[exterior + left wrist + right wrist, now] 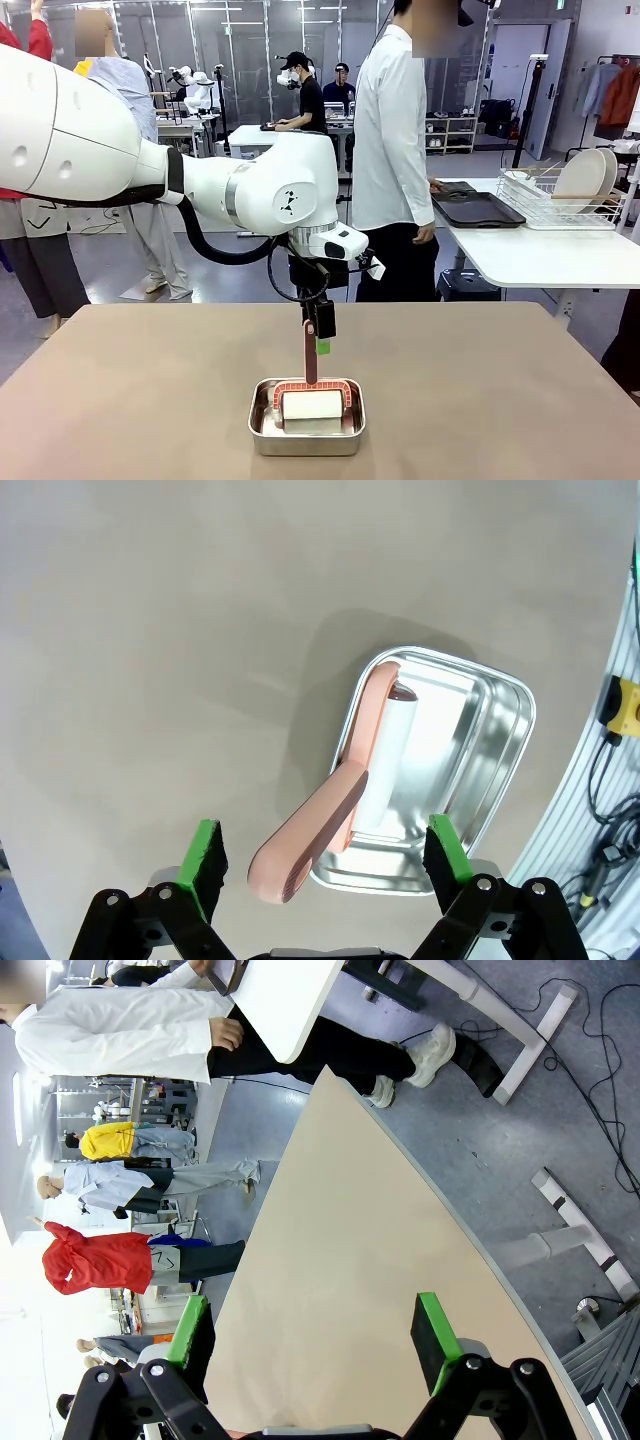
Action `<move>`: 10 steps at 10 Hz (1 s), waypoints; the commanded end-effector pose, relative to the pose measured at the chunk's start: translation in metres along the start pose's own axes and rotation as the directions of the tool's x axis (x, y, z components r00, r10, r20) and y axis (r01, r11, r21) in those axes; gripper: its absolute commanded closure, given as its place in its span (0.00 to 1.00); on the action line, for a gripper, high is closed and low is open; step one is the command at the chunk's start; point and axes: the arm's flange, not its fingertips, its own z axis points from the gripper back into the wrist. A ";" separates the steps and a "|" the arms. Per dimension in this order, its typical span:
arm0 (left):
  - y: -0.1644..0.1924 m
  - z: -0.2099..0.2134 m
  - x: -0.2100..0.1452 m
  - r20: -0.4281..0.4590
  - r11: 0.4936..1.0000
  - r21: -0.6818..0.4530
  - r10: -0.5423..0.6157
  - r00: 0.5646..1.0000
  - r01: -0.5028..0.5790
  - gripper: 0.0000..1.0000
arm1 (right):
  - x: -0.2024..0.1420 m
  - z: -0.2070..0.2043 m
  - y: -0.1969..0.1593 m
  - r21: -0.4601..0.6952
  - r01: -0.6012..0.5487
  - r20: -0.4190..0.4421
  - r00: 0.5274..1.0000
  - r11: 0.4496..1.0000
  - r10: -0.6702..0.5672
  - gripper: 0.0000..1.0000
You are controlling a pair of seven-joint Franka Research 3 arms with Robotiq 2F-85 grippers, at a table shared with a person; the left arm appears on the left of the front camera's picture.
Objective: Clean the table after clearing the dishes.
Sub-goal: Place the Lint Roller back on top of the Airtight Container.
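The taupe table (120,400) holds a small steel pan (262,425) near its front edge. A roller with a white roll (308,405) and a pink handle (310,355) rests in the pan, handle pointing up. My left gripper (321,335) hangs right over the handle, open. In the left wrist view the pink handle (310,835) lies between the green pads (205,865), untouched by either. My right gripper (312,1330) is open over bare table (330,1260) near its edge. A dark tray (478,210) and white plates (585,175) in a wire rack stand on the white side table.
A person in a white shirt (390,130) stands beyond the far edge, one hand on the white side table (540,255). Other people stand farther back. Past the table's edge the right wrist view looks down on floor and cables (560,1050).
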 end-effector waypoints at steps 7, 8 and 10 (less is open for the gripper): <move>0.100 0.128 -0.126 0.307 0.730 -0.483 0.658 0.688 -0.484 0.00 | 0.000 0.002 0.000 -0.001 -0.007 -0.007 1.000 1.000 0.007 0.00; 0.120 0.139 -0.184 0.354 0.633 -0.557 0.767 0.535 -0.538 0.00 | 0.000 0.002 0.000 -0.001 -0.007 -0.007 1.000 1.000 0.007 0.00; 0.138 0.139 -0.314 0.373 0.416 -0.718 0.907 0.197 -0.558 0.00 | 0.000 0.002 0.000 -0.001 -0.007 -0.007 1.000 1.000 0.007 0.00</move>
